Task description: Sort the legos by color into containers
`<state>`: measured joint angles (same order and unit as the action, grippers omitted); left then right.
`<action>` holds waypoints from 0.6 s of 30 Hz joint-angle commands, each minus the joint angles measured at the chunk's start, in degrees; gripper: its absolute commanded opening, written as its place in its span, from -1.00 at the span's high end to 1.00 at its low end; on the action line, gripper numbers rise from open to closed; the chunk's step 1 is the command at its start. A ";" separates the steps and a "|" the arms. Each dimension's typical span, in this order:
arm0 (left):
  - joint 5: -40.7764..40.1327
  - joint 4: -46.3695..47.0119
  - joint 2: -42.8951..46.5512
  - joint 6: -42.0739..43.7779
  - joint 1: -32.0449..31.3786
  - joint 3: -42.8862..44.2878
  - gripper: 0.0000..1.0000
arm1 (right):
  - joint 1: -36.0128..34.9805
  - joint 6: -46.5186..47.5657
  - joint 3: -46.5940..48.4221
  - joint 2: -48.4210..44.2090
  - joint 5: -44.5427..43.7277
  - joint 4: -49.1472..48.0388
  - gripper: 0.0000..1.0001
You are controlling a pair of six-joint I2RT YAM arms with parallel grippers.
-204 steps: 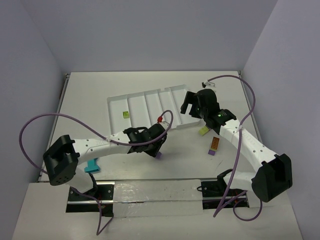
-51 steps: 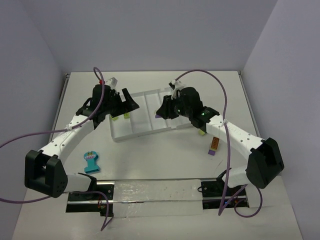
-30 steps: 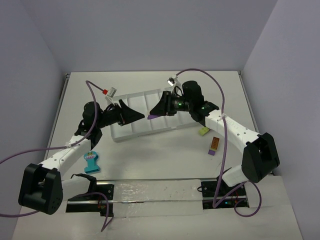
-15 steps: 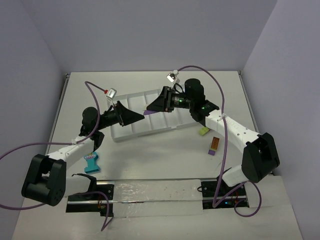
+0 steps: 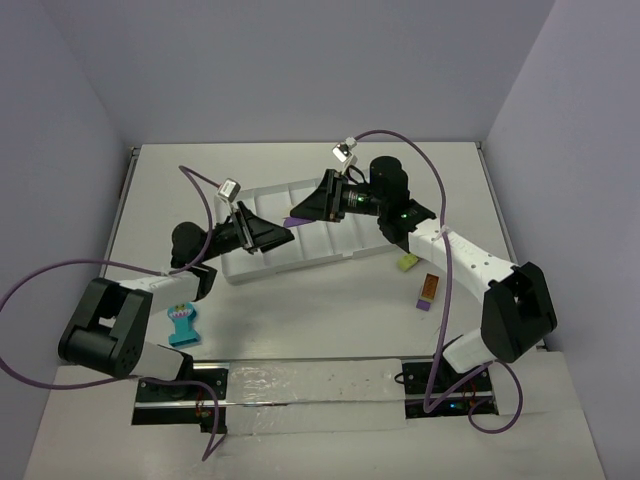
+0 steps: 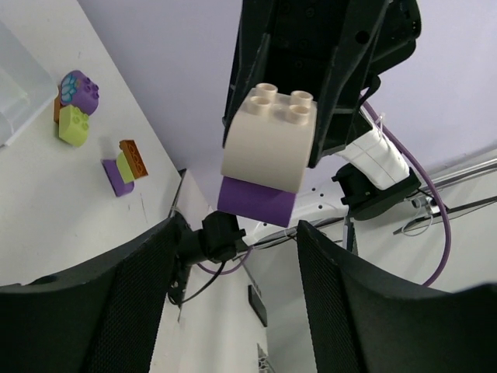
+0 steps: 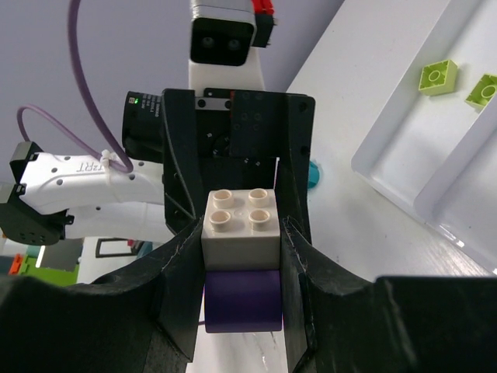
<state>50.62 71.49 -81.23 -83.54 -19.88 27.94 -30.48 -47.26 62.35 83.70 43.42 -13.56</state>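
**Right gripper holds a tan-and-purple stack in the air over the tray, open left gripper facing it**

The right gripper [image 7: 239, 268] is clamped narrowly on a two-brick stack [image 5: 294, 220]. The stack is a tan four-stud plastic brick [image 7: 239, 227] seated on a purple plastic brick [image 7: 242, 301]. The black fingers [image 7: 183, 272] press flat against both side faces, and the studs point back toward the right wrist.

The top view shows the stack in the air above the white rectangular plastic tray [image 5: 240, 272], over its left-middle compartments and clear of its floor.

The left gripper [image 5: 284, 236] points straight at the stack from the other side, tip to tip with the right gripper. Its jaws are parted, wider than the stack. In the left wrist view the stack sits ahead of the two fingers [image 6: 147, 311], centred over the gap. I cannot tell whether they touch it.

Two lime green bricks [image 7: 437, 75] lie in a tray compartment. On the table right of the tray lie a loose lime green brick [image 5: 406, 262] and an orange-brown and purple piece [image 5: 428, 290]. A flat teal comb-like piece [image 5: 183, 323] lies near the left arm's base.
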 commanded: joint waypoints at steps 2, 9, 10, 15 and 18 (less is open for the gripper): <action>-1.52 17.79 -1.69 -2.98 -0.78 0.57 -0.36 | -0.02 -0.55 0.20 0.02 1.14 -3.28 1.00; -2.02 19.09 -1.73 -3.83 -0.78 1.15 -0.30 | -0.11 -0.29 0.05 0.23 1.10 -2.96 1.00; -2.10 19.24 -1.57 -3.95 -0.78 1.18 -0.29 | -0.14 -0.29 -0.03 0.23 1.06 -2.96 1.00; -2.28 17.90 0.09 -2.87 -0.78 1.58 -0.27 | -0.19 -0.37 -0.12 0.32 1.32 -3.23 1.00; -2.43 16.72 0.75 -1.89 -0.78 2.00 -0.24 | -0.19 -0.37 -0.03 0.26 1.44 -3.23 1.00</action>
<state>49.28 73.17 -82.73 -87.40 -20.47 27.95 -30.48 -47.35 62.28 83.85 43.89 -13.72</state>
